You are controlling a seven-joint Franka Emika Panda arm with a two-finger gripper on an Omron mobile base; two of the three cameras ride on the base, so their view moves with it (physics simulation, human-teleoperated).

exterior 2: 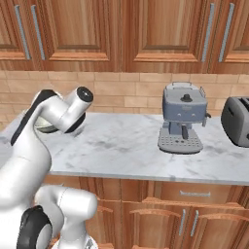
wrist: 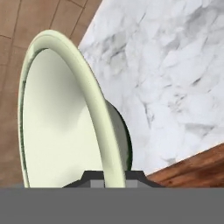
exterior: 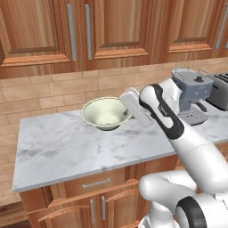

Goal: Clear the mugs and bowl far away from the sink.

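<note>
The bowl (exterior: 106, 113) is gripped by its rim: in the hand view the gripper (wrist: 113, 176) is seen with its jaws drawn narrow onto the pale wall of the bowl (wrist: 65, 127), one tip inside and one outside. The bowl is placed on or just above the marble counter (exterior: 58, 151), to the left of the espresso machine (exterior: 191, 91) and near the brick wall; whether its base touches the stone cannot be told for certain, since the arm covers part of it. The setting down of the bowl on the counter is judged to be the step in hand. Next, a release would be called for. No brand, label or writing can be read anywhere.
</note>
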